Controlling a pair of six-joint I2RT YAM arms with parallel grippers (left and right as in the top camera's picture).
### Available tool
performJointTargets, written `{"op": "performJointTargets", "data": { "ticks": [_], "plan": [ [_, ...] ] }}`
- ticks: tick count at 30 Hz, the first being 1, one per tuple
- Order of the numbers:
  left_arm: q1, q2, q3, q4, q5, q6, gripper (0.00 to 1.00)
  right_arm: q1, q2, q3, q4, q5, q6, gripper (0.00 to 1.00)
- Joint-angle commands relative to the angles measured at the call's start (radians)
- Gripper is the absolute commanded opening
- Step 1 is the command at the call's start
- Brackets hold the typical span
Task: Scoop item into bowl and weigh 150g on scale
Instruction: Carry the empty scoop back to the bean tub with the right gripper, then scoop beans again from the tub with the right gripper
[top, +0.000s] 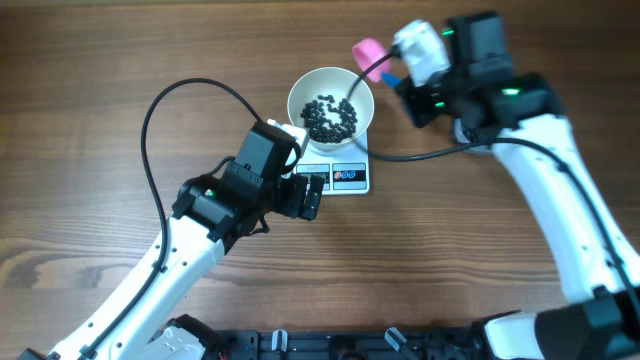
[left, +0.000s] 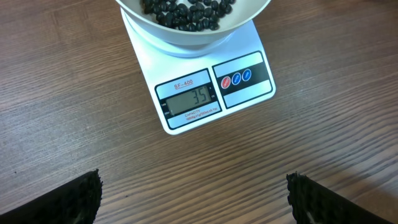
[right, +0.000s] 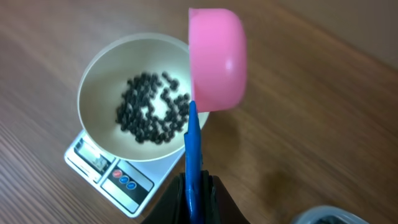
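Sitting on scale (top: 340, 177) — bowl (top: 300, 95) of black beads (top: 330, 118) (right hand (right: 196, 190) clamped on scoop (right: 216, 59), left hand (left: 196, 199) apart)

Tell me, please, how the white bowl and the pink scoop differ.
The white bowl stands upright on the scale; the pink scoop is tipped on its side near the bowl's rim. The bowl holds black beads; the scoop is empty. The bowl is wider than the scoop. Both are round and smooth.

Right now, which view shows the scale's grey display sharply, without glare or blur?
Left wrist: small white rectangular scale, grey display sharp, glare-free, digits legible. Overhead: display too small. Right wrist: round pink plastic scoop looms soft; display oblique, unreadable.
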Motion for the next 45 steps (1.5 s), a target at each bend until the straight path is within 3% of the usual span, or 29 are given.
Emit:
{"op": "performJointTargets", "data": {
  "ticks": [1, 5, 9, 15, 29, 36, 45],
  "plan": [
    [0.008, 0.001, -0.013, 0.003, 0.008, 0.013, 1.0, -0.159, -0.093, 0.027, -0.007, -0.103, 0.08, 0.04],
    [0.008, 0.001, -0.013, 0.003, 0.008, 0.013, 1.0, -0.406, -0.112, 0.027, -0.122, -0.043, 0.087, 0.04],
    [0.008, 0.001, -0.013, 0.003, 0.008, 0.013, 1.0, -0.515, -0.103, -0.015, -0.177, 0.153, 0.051, 0.04],
    [0.008, 0.001, -0.013, 0.002, 0.008, 0.013, 1.0, -0.513, -0.09, -0.135, -0.154, 0.153, 0.023, 0.04],
    [0.008, 0.001, -0.013, 0.003, 0.008, 0.013, 1.0, -0.51, -0.087, -0.423, 0.056, 0.152, 0.112, 0.04],
    [0.008, 0.001, -0.013, 0.002, 0.008, 0.013, 1.0, -0.51, -0.069, -0.426, 0.074, 0.109, 0.115, 0.04],
    [0.008, 0.001, -0.013, 0.002, 0.008, 0.013, 1.0, -0.51, -0.009, -0.425, 0.07, -0.114, 0.111, 0.04]
  ]
}}
